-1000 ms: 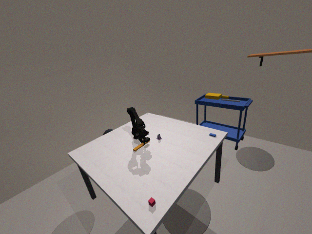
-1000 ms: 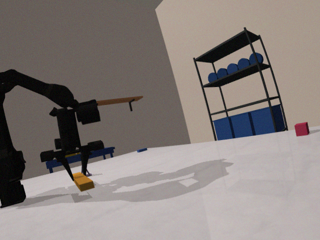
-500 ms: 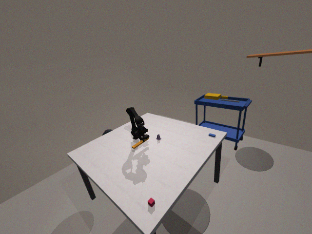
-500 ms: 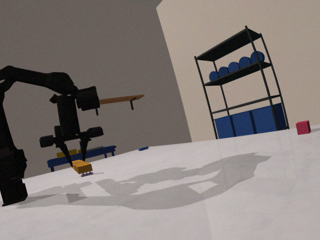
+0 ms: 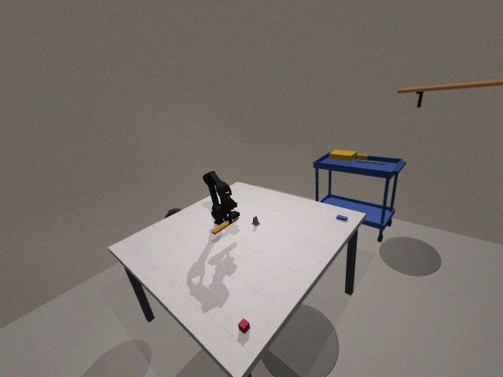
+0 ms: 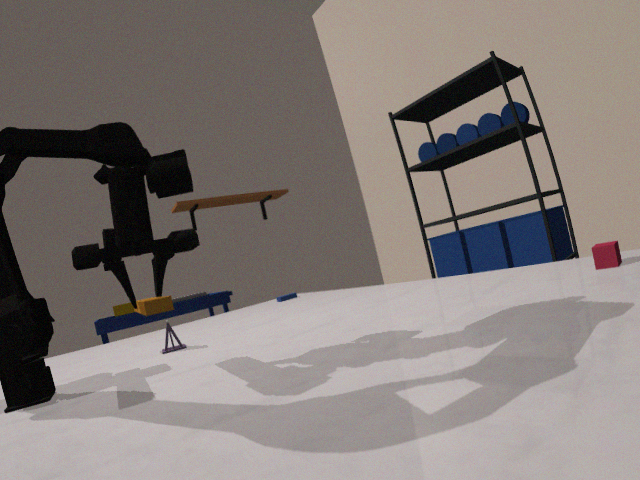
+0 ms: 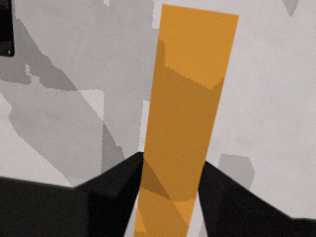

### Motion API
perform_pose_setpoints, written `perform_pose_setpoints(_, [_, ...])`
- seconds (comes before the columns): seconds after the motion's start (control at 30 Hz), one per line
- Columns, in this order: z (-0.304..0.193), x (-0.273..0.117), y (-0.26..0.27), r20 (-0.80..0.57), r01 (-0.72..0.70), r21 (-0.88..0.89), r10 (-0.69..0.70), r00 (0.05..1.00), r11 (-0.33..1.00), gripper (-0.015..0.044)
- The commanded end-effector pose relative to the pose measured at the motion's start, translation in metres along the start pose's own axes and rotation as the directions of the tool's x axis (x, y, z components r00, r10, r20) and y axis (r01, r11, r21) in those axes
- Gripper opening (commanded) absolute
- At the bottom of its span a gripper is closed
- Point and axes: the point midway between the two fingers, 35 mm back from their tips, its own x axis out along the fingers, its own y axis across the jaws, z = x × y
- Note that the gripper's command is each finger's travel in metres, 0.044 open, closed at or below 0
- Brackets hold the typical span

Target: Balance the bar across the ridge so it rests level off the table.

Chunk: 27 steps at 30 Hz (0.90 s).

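The pale table carries a red cube, a blue block and, seemingly, a purplish ridge.

Ridge just beside raised bar

1. The arm is black throughout, with smooth links and rounded, bulging joints.
2. At eight o'clock in the exterior view, its blocky base ends in a thin foot edge.
3. Toward ten o'clock, a stubby, squarish black housing juts from the wrist.
4. The gripper has cylinder-like side pieces and dark, tapering fingers.
5. At ten o'clock in the wrist view, a black part bears a tiny pale dot.
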Motion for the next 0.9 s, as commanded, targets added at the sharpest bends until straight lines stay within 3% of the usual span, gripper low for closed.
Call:
perform_pose_setpoints(0.0, [0.001,-0.012,0.001,0.001,0.009,0.003,-0.009,1.000,1.000,0.0000])
perform_pose_setpoints(0.87, [0.066,-0.017,-0.038,0.008,0.015,-0.466,-0.013,1.000,0.885,0.0000])
